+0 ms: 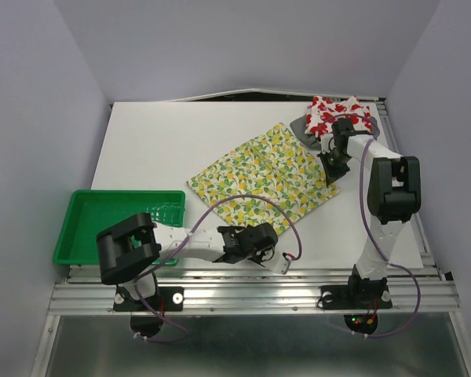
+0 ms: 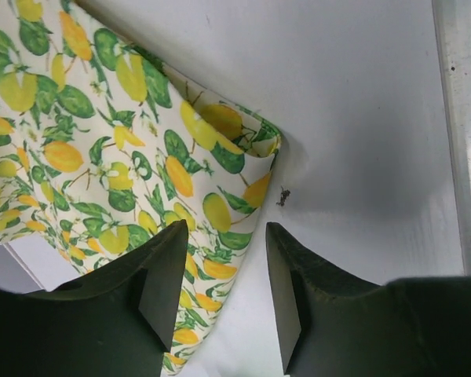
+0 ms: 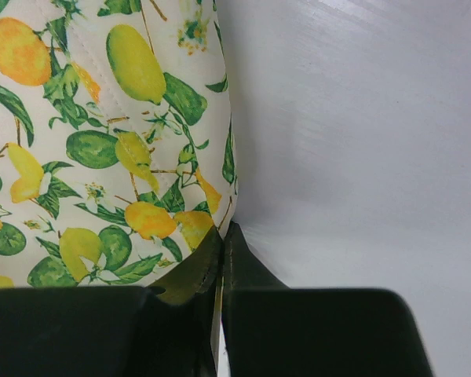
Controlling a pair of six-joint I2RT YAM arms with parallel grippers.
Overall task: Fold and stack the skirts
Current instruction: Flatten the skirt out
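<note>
Left gripper point(image 2: 226, 239) sits low over the near corner of the lemon skirt point(image 1: 259, 177), jaws apart. One finger is over the print, the other over bare white table point(image 1: 157, 141). Right gripper point(image 3: 222, 236) is clamped on the same skirt's right-hand edge. The skirt lies spread flat mid-table between both arms. Just beyond the right gripper, the red-print skirt point(image 1: 337, 114) lies folded on the grey skirt point(image 1: 301, 126). A green tray point(image 1: 86, 206) sits near left.

Yellow-green lemon-print skirt point(image 1: 259, 169); red-on-white skirt point(image 1: 334, 110); green tray point(image 1: 102, 224).
</note>
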